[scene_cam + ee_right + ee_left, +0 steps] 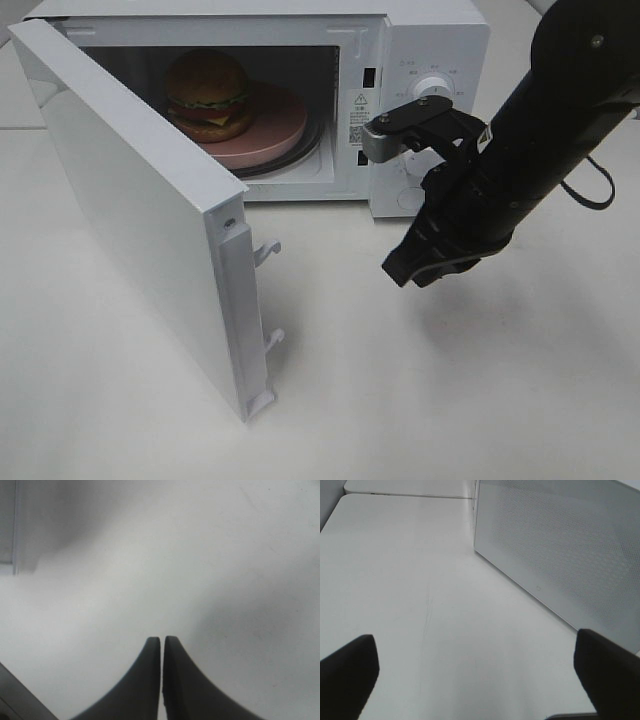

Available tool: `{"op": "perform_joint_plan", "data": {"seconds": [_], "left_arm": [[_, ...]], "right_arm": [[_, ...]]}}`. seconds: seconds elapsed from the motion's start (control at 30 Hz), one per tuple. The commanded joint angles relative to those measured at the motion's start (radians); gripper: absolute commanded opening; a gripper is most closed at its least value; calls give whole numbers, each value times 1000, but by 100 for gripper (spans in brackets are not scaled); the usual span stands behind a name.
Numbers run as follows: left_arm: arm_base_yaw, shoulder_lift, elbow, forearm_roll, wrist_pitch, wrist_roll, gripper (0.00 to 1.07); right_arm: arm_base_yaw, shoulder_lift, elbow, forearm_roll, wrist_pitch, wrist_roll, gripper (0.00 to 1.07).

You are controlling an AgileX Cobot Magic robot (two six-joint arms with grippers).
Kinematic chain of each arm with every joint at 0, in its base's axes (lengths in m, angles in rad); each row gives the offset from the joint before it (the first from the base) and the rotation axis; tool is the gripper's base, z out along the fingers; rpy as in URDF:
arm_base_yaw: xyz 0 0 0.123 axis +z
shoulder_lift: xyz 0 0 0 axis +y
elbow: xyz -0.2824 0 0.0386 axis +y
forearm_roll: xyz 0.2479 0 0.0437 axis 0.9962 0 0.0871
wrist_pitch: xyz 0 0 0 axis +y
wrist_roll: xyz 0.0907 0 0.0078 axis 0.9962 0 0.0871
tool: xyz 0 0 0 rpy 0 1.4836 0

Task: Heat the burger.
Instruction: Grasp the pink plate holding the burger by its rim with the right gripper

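Right gripper clenched on nothing over bare table. Left gripper released wide, empty, microwave door just ahead. burger well beyond right jaws, on pink plate inside open microwave. Loading looks done; next: swing door shut, then turn knob.

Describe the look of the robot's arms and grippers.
The right arm is a thick black tube carrying a grey metal bracket and a thin black cable looping behind. The right gripper has two dark, smooth fingers tapering in a curve to narrow tips. The left gripper shows two matte black, blunt-ended fingers; its arm is out of view. No markings are visible.
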Motion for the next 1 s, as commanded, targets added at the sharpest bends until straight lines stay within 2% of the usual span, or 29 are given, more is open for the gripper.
{"op": "perform_joint_plan", "data": {"seconds": [0.03, 0.47, 0.9, 1.0], "left_arm": [[4, -17, 3, -6, -10, 1, 98], [4, -17, 3, -6, -10, 1, 98], [4, -17, 3, -6, -10, 1, 98], [4, -17, 3, -6, -10, 1, 98]], "right_arm": [[-5, -8, -34, -56, 102, -142, 4], [-5, -9, -86, -107, 146, -407, 7], [-5, -10, -94, -106, 157, -934, 10], [-2, -10, -94, -141, 152, -1069, 13]]}}
